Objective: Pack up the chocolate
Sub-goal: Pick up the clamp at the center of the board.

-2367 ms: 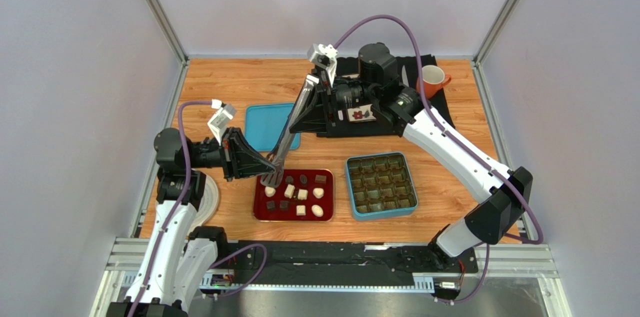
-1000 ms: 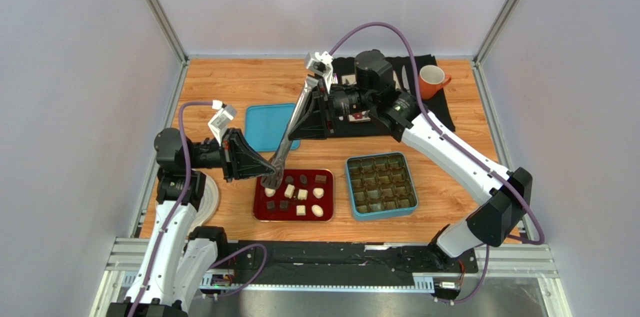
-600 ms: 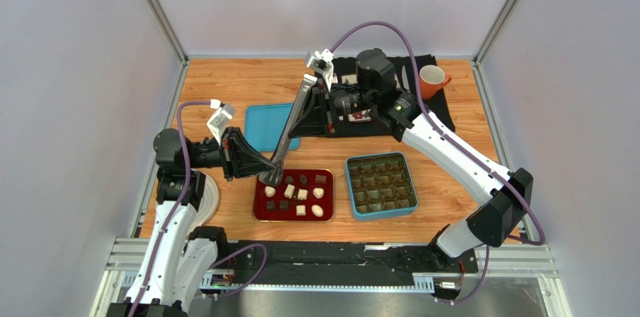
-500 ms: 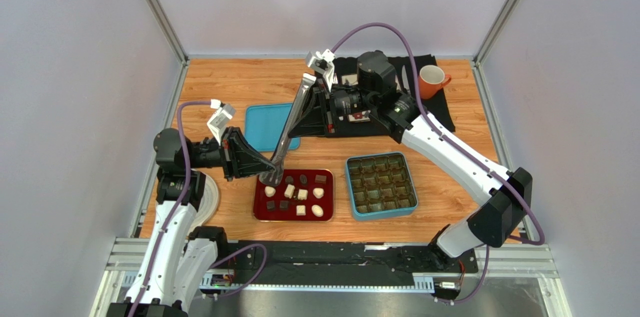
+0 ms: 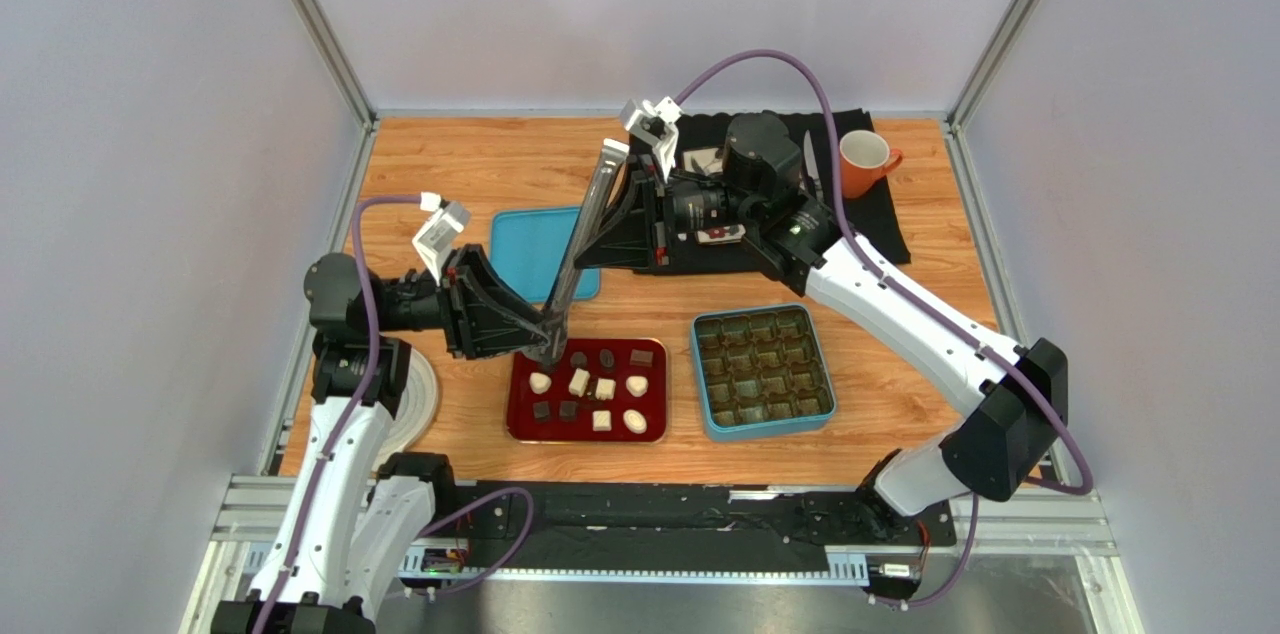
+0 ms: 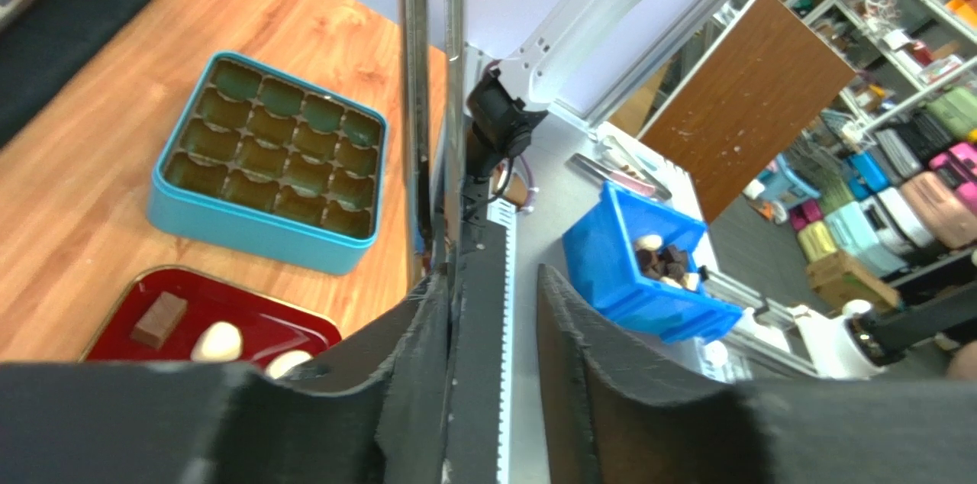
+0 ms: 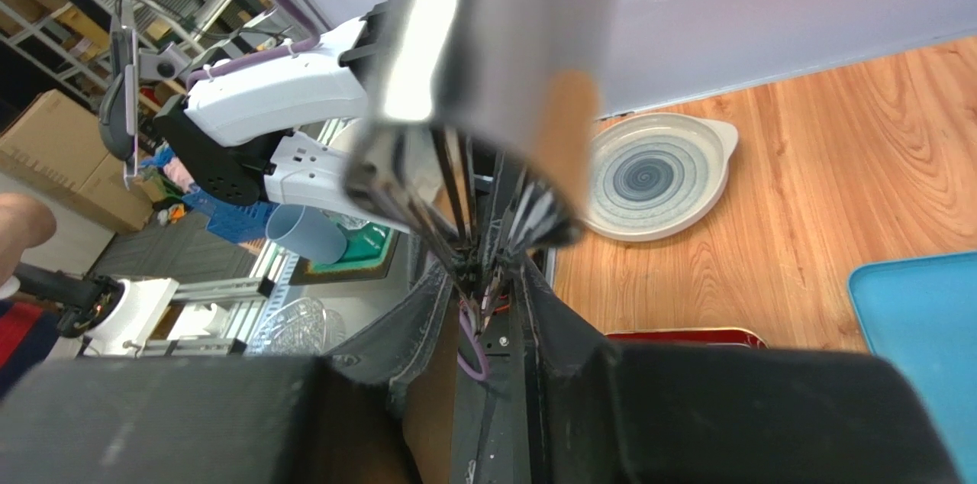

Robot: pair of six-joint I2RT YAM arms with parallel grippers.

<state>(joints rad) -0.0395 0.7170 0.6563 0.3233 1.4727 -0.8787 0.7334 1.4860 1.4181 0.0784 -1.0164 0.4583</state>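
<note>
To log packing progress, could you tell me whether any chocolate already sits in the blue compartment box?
No: every compartment of the blue box shows empty from above, and the chocolates lie on the red tray.

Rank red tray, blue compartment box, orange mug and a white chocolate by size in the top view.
Largest: blue compartment box and red tray, too alike to rank.
Next: orange mug.
Smallest: white chocolate.
</note>
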